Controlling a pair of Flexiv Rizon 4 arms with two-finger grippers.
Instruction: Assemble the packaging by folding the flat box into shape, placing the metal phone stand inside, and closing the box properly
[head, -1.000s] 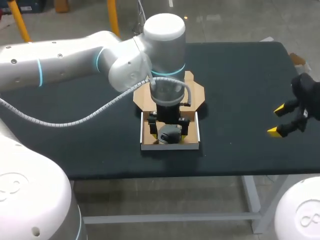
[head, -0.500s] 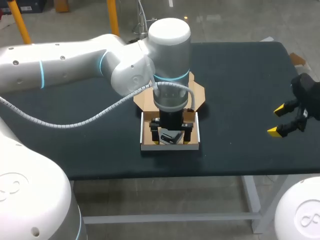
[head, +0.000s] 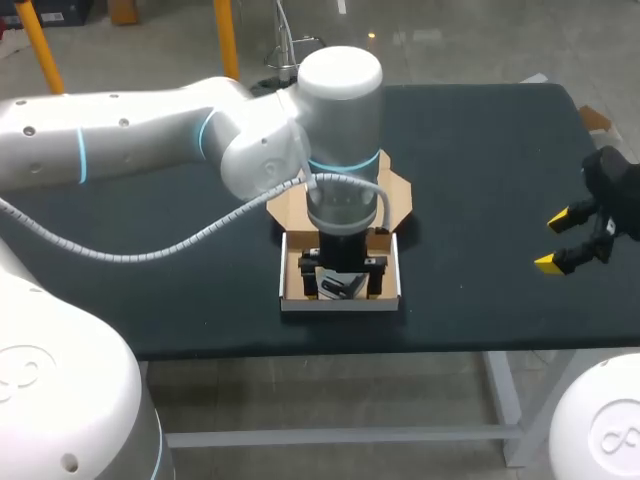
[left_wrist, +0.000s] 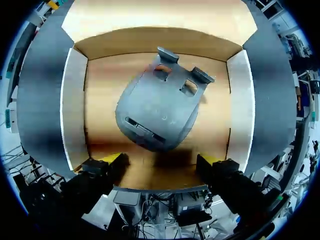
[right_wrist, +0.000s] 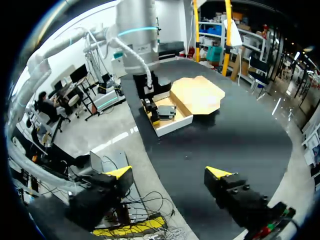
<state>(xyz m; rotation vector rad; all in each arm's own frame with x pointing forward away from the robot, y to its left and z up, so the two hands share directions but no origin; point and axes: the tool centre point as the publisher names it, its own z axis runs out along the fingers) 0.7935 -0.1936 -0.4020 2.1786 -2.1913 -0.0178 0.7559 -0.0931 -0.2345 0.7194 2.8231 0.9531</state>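
Cardboard box (head: 290, 300) folded into a tray, the stand laid inside, the lid not yet shut.

From the left side, the left gripper (head: 343, 278) hangs straight down into the tray with its yellow-tipped fingers spread wide. In the left wrist view the grey metal phone stand (left_wrist: 157, 112) lies askew on the box floor just ahead of the tips, and neither finger seems to press on it, so I judge it released. The brown lid flap (head: 395, 192) lies flat on the table (head: 500, 150) behind the tray. Well off to the right, the right gripper (head: 553, 241) hovers over bare table, fingers apart and holding nothing. Folding and loading look done. What remains is to lift the left gripper clear, swing the lid over and tuck it shut.
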